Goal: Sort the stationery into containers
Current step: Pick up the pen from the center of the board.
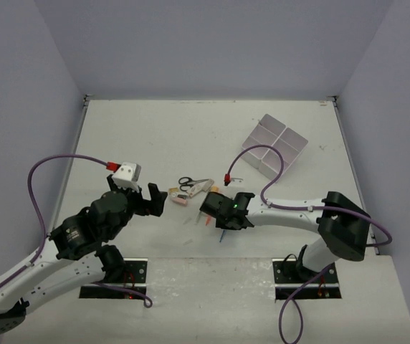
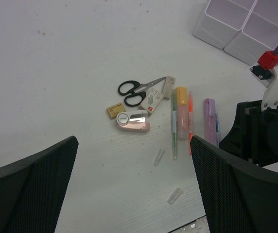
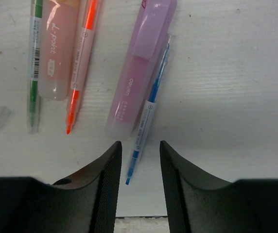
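Right arm (image 1: 298, 208) low over the stationery pile at mid desk (image 1: 155, 136)

- Target looks to be the thin blue pen with a clear barrel (image 3: 151, 104). It lies flat, pressed side by side against a translucent purple marker (image 3: 139, 68).
- Right jaws: part-way apart, grasping nothing. The pen's near tip sits in the gap between them, closer to the left-hand pad in the wrist view. I see no contact.
- Long axis of the pen runs straight away from the jaws, leaning a little right, so the pads would meet across its thin width. Only the tip end is covered.
- The purple marker's near end is just beside that same pad and may get nudged or pinched along with the pen.
- Left jaws: released wide, empty, held above the desk on the pile's other side, near the black-handled scissors (image 2: 136, 90).
- White four-compartment plastic box (image 1: 294, 152) stands well apart at far right, on the right arm's side
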